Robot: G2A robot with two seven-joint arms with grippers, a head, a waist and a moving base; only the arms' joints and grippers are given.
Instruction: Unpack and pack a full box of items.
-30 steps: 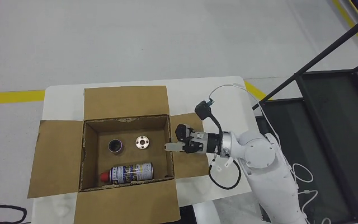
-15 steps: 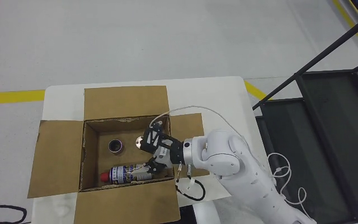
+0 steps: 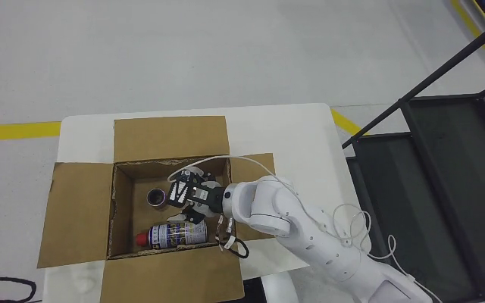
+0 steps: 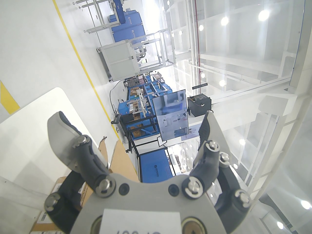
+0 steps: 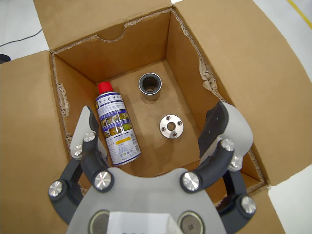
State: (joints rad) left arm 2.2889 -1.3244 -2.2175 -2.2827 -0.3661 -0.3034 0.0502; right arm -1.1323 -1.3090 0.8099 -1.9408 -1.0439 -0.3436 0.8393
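the box point(image 3: 170, 139) stood open on the table point(image 3: 295, 129), all four flaps folded out. on its floor a can point(image 3: 178, 233) lay on its side along one wall, red cap toward a corner; a bearing point(image 3: 157, 198) stood on end apart from it, and a flange point(image 5: 171, 126) lay flat near the bearing, none of them touching. the right gripper point(image 3: 186, 198) hung over the open box, above the flange, its fingers spread wide and holding nothing. the left gripper point(image 4: 131, 120) was spread and empty too, with a table corner beyond one finger
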